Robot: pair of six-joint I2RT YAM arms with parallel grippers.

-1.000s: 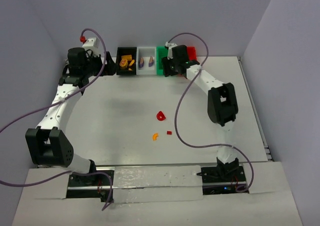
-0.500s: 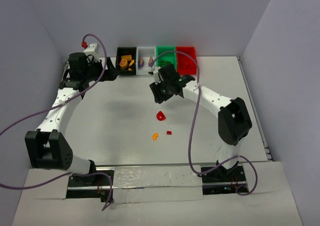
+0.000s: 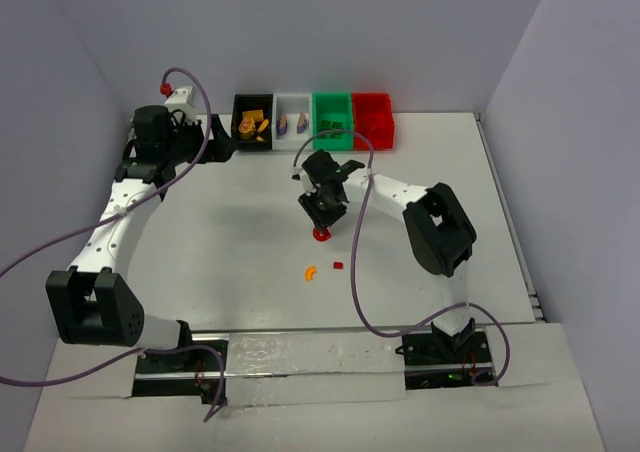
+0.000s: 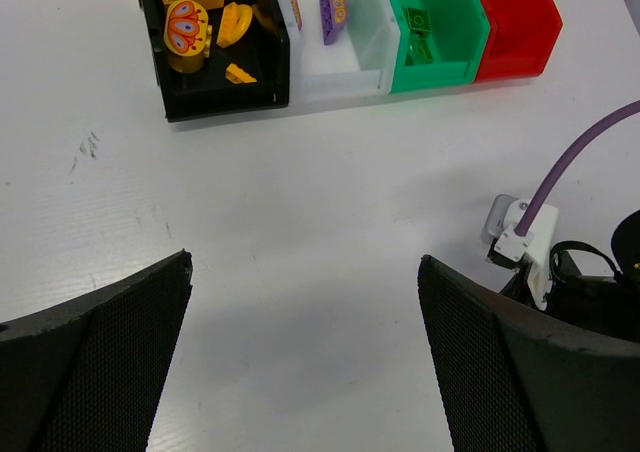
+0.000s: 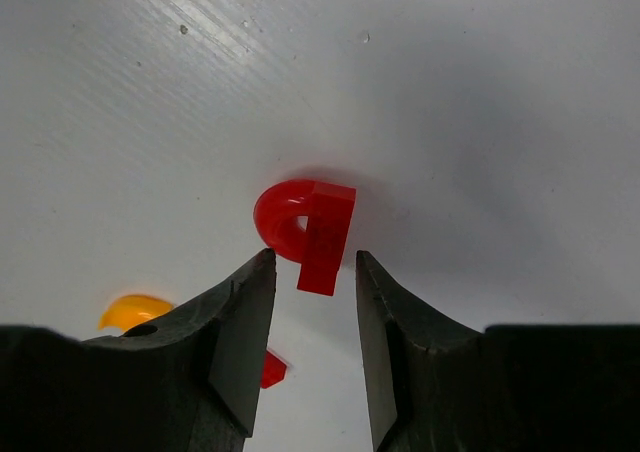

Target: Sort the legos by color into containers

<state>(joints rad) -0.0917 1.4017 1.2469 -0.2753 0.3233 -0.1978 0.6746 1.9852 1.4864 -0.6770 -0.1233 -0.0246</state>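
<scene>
A red curved lego (image 3: 321, 235) (image 5: 305, 227) lies on the white table. My right gripper (image 3: 322, 215) (image 5: 313, 260) hangs just above it, open to a narrow gap. Its fingertips straddle the piece's near end, and a little space shows on each side. An orange curved lego (image 3: 310, 271) (image 5: 135, 310) and a small red lego (image 3: 338, 266) (image 5: 270, 369) lie close by. My left gripper (image 3: 218, 144) (image 4: 305, 262) stands wide open and holds nothing, near the black container (image 3: 252, 144) (image 4: 215, 97). The white (image 3: 293, 144) (image 4: 340, 77), green (image 3: 332, 144) (image 4: 440, 72) and red (image 3: 372, 142) (image 4: 515, 52) containers line the back.
Orange-yellow pieces fill the black bin, purple ones sit in the white bin, and green bricks lie in the green bin. The right arm's purple cable (image 3: 358, 272) loops over the table. Grey walls close in the back and both sides.
My right arm swung from the green bin back to the table's middle and came down over the red curved lego, with its jaws narrowing. The left arm hardly moved.
</scene>
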